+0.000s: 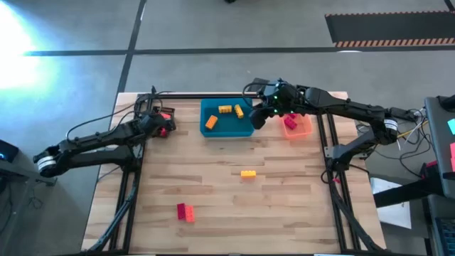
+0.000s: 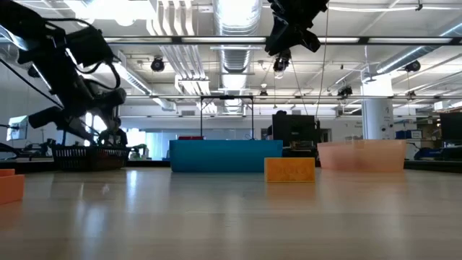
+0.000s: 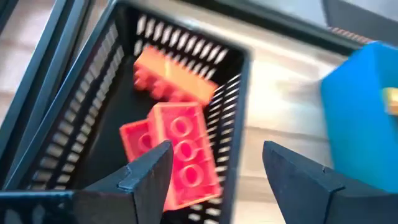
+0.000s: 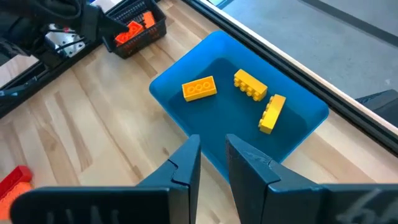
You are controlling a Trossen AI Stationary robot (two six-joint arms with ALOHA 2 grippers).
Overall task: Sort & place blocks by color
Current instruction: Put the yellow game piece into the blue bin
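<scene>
Spread wide, the left gripper's (image 3: pixel 211 168) jaws are hanging just above the black basket (image 3: pixel 233 106), gripping nothing; two red blocks (image 3: pixel 183 152) are lying inside that basket. Nearly closed and empty, the right gripper's (image 4: pixel 212 163) jaws are hovering over the near edge of the blue tray (image 4: pixel 186 118), on the side facing the orange tray (image 1: pixel 302 130). Three yellow blocks (image 4: pixel 199 88) are resting in the blue tray, which is sitting between the black basket and the orange tray at the far edge of the counter (image 1: pixel 213 178). Pink blocks (image 1: pixel 290 123) are lying in the orange tray. Away from the blue tray, one yellow block (image 1: pixel 248 173) is waiting mid-counter, and red blocks (image 1: pixel 185 211) are lying farther off still.
</scene>
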